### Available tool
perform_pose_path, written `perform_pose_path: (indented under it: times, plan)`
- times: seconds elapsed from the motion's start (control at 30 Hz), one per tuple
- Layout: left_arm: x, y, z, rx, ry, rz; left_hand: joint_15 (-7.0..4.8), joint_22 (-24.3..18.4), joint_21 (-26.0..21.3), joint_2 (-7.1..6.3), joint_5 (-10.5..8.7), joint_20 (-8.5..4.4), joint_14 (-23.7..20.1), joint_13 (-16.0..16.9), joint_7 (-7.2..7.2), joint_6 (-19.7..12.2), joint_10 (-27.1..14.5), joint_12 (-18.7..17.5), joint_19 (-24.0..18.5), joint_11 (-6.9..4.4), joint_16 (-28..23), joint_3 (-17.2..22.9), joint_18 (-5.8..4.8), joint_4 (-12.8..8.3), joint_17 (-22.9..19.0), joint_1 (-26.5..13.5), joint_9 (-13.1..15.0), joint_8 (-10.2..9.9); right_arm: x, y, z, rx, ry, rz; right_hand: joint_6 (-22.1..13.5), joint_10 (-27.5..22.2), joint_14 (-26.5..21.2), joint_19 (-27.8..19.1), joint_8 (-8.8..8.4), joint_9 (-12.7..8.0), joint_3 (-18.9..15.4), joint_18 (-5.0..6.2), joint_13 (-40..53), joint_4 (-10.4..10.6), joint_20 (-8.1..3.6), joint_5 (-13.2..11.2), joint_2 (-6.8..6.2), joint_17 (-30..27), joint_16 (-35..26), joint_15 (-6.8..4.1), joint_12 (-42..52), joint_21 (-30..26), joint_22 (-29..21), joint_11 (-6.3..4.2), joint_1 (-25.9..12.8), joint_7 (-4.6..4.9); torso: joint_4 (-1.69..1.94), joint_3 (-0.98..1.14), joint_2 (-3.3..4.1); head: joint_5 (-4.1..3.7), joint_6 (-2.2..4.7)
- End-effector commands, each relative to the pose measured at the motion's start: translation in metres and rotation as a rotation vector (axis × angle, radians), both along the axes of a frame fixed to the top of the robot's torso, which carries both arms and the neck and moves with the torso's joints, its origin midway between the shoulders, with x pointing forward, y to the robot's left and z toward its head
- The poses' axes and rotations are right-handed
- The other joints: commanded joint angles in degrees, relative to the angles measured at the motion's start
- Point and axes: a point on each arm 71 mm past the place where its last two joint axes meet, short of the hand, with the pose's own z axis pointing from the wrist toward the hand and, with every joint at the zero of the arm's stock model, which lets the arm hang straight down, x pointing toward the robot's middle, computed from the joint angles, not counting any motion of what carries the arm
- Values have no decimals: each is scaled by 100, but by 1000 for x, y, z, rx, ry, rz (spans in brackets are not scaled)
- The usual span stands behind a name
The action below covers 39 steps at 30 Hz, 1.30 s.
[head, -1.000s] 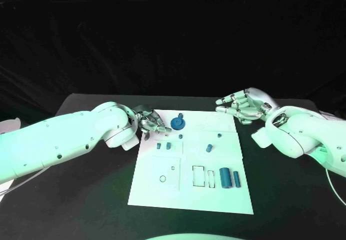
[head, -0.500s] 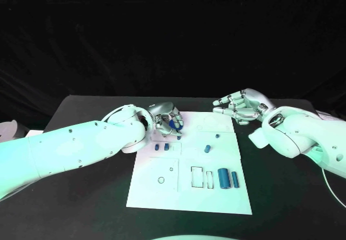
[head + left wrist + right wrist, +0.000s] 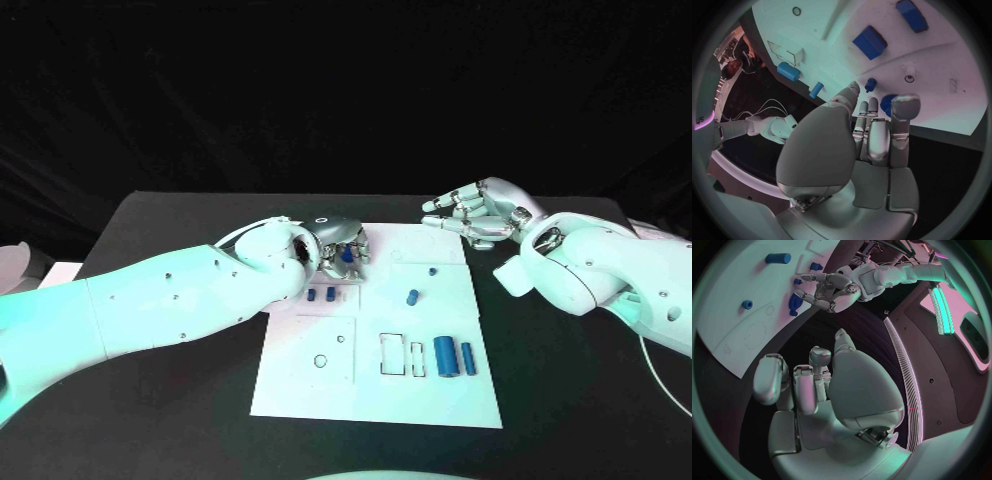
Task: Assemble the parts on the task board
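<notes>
The white task board (image 3: pixel 433 400) lies in the middle of the black table. My left hand (image 3: pixel 339 248) hangs over its far left corner, fingertips above the table by the round blue disc (image 3: pixel 887 106), which shows under them (image 3: pixel 793 304). Whether the fingers grip the disc I cannot tell. A small blue peg (image 3: pixel 871 84) stands just beyond the fingertips. Two small blue blocks (image 3: pixel 320 294) lie near the hand, a short blue piece (image 3: pixel 414 297) sits mid-board, and two blue cylinders (image 3: pixel 456 355) lie at the right. My right hand (image 3: pixel 476 212) hovers off the board's far right corner, fingers curled, holding nothing.
Outlined slots (image 3: pixel 401 355) and a small hole (image 3: pixel 323 355) mark the board's near half. My left forearm (image 3: pixel 173 300) stretches across the table to the left of the board. My right forearm (image 3: pixel 591 270) lies over the table to the right of it.
My left hand has moved right from beside the disc to over it, and now covers most of it. The right hand has barely shifted.
</notes>
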Motion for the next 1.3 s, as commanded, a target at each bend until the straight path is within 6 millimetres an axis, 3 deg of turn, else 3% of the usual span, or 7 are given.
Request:
perform_pose_path:
  times: [0.03, 0.23, 0.53, 0.97, 1.3]
  plan:
    - [0, -2, -5, 93, 10, -2, -7, -8, -7, 52, -1, -31, 275, -36, 1, 70, 49, -60, 297, 3, -10, 49, -88, -12, -15, -12, -24, -49, -1, 2, 0, -2, 1, 20, 2, -38, 358, -31, 21, 7, -31, 51, 4, -14, -10, 24, 58, 488, -19, 4, 3, -25, 2, -12, -11, 12, 1, 2, 1, -4, -7]
    - [0, -3, -7, 122, 26, 1, -12, 4, -3, 131, 8, -40, 279, -128, -6, 161, 137, -144, 303, -2, 41, 212, -87, -53, -22, 72, -92, -95, -1, 2, 0, -2, 1, 20, 2, -38, 358, -31, 21, 7, -31, 51, 4, -14, -10, 24, 58, 488, -19, 4, 3, -25, 2, -12, -11, 12, 1, 2, -3, -7, -13]
    - [0, -3, -9, 146, 44, 5, -24, 6, -15, 146, 7, -49, 272, -206, -14, 265, 275, -213, 300, -17, 77, 389, -82, -83, -55, 88, -158, -135, -1, 1, 0, -2, 0, 21, 2, -38, 358, -31, 21, 7, -31, 51, 4, -14, -10, 24, 58, 488, -19, 4, 3, -25, 2, -12, -11, 12, 7, -2, -2, -19, -8]
    - [1, -5, -11, 156, 53, 3, -86, 145, 127, 332, 1, -91, 266, -261, -34, 576, 737, -314, 299, -90, 180, 958, -96, -238, -59, 154, -244, -160, -1, 2, 0, -2, -1, 23, 2, -38, 358, -31, 21, 7, -31, 51, 4, -15, -10, 25, 58, 488, -19, 4, 3, -25, 2, -12, -11, 12, 4, -1, -1, -22, -17]
    - [4, -3, -10, 124, 30, 11, -73, 239, 204, 298, -10, -97, 253, -287, -2, 722, 917, -545, 280, -80, 244, 1350, -113, -458, -88, 10, -322, -247, -1, 2, 0, -2, -2, 24, 5, -35, 359, -28, 23, 8, -34, 50, 5, -21, -10, 33, 66, 489, -19, 3, 11, -25, 5, -13, -3, 11, 3, 0, -4, -15, -7]
